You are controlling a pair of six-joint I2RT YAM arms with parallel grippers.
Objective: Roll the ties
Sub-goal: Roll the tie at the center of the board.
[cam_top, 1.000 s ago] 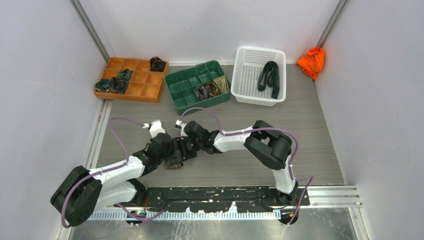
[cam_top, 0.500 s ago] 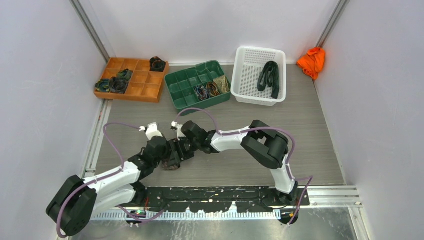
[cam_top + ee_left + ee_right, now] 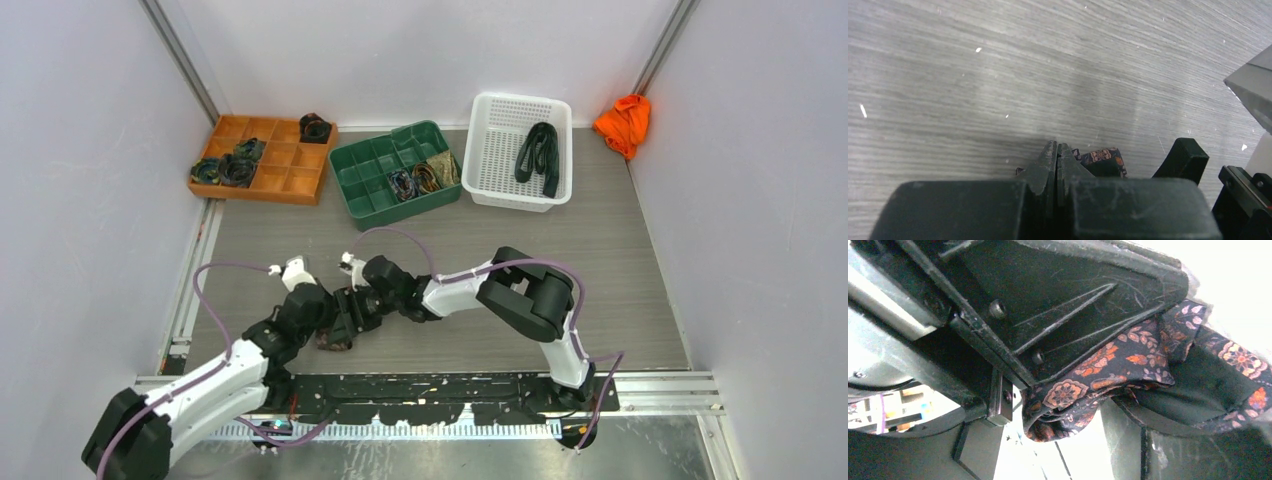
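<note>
My left hand (image 3: 1057, 159) is clenched on the tie (image 3: 1098, 371). The bunched tie lies just right of it, touching my right hand (image 3: 360, 305), grip unclear, near the tabletop's (image 3: 600, 250) front edge.

A robotics lab test cell is indicated. The grey wood-grain counter (image 3: 600, 250) is enclosed by plain pale wall panels (image 3: 420, 50) framed with aluminium posts (image 3: 180, 55). A left arm (image 3: 215, 375) and a right arm (image 3: 530, 295) are bolted to a black perforated mounting plate (image 3: 440, 388) at the near edge, and purple cables (image 3: 210, 275) are looped along them. An orange divided tray (image 3: 290, 170) and a green divided tray (image 3: 372, 185) are set at the back.
</note>
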